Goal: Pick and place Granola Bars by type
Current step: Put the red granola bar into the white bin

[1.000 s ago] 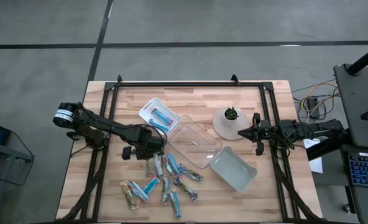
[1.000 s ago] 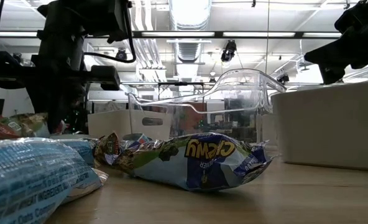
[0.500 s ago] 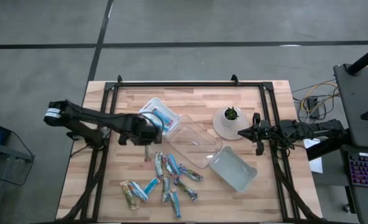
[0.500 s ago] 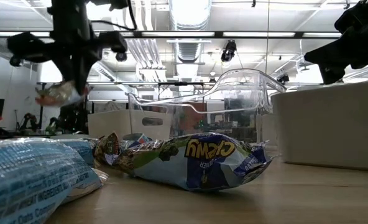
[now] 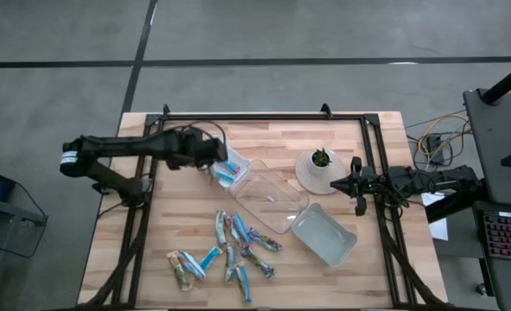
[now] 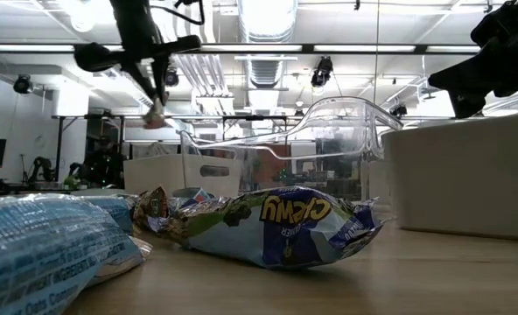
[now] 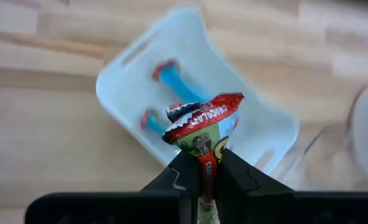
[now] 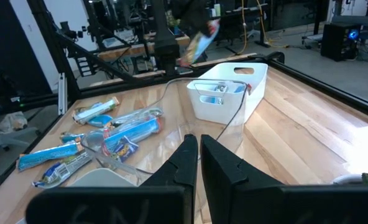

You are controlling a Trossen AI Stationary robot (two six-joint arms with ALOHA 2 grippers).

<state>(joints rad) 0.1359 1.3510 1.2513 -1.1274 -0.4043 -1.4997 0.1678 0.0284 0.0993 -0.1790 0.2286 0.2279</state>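
My left gripper (image 5: pixel 214 158) hangs above the far white tray (image 5: pixel 205 149), shut on a greenish-tan granola bar with a red end (image 7: pixel 204 121); the low view shows that bar (image 6: pixel 155 116) below the fingers. Two bright blue bars (image 7: pixel 171 81) lie in this tray. Several more bars, blue, silvery-blue and greenish-tan (image 5: pixel 231 246), lie flat in a loose pile on the near part of the table. My right gripper (image 5: pixel 356 185) waits shut near the table's right edge, touching nothing. My left gripper pinches the greenish-tan bar between its two fingers across the wrapper's width (image 7: pixel 203 163), coming from above and pointing down. The bar's red crimped end (image 7: pixel 224 102) sticks out past the fingertips. It is lifted clear and hangs over the white tray.
A clear plastic tray (image 5: pixel 268 200) sits at mid-table, tilted against a white tray (image 5: pixel 324 235) to its near right. A small potted plant on a white dish (image 5: pixel 319 168) stands beside my right gripper. Black frame rails (image 5: pixel 152 173) run along both table sides.
My left gripper, shut on the greenish-tan bar, has risen from the pile and travelled toward the table's far edge until it stands over the white tray with the blue bars. The bar has been lifted clear of the table. The right arm has kept still.
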